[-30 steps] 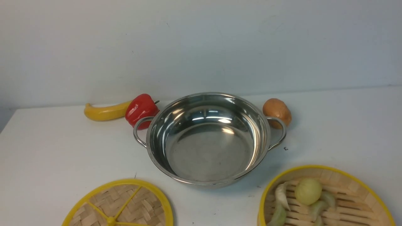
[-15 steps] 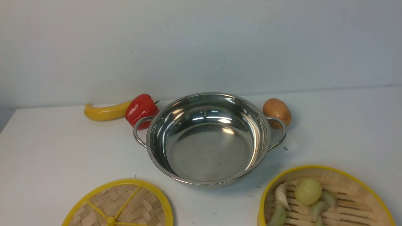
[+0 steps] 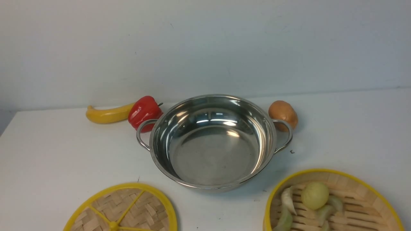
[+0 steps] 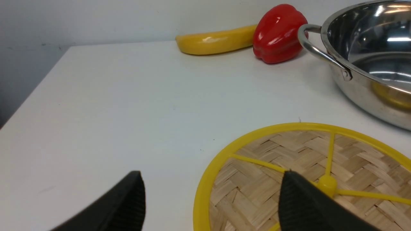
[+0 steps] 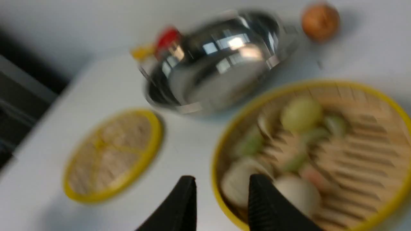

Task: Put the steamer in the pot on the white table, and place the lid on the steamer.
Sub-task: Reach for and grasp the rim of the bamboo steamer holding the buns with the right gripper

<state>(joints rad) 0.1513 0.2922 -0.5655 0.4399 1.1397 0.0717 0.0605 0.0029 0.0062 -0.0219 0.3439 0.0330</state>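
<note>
– Steamer (image 3: 334, 171), loaded with food pieces, sits on the table (image 3: 64, 154) near the empty pot (image 3: 212, 154). How will it lift?
– Probably light, stiff bamboo. Take the yellow rim and keep it level. Right gripper (image 5: 223, 178) hovers parted near that rim; left gripper (image 4: 212, 175) hangs released at the lid (image 4: 298, 160) edge.

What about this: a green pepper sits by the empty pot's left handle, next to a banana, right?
No: the pepper is red, not green. The front view shows it by the left handle of the empty pot, next to the banana.
</note>
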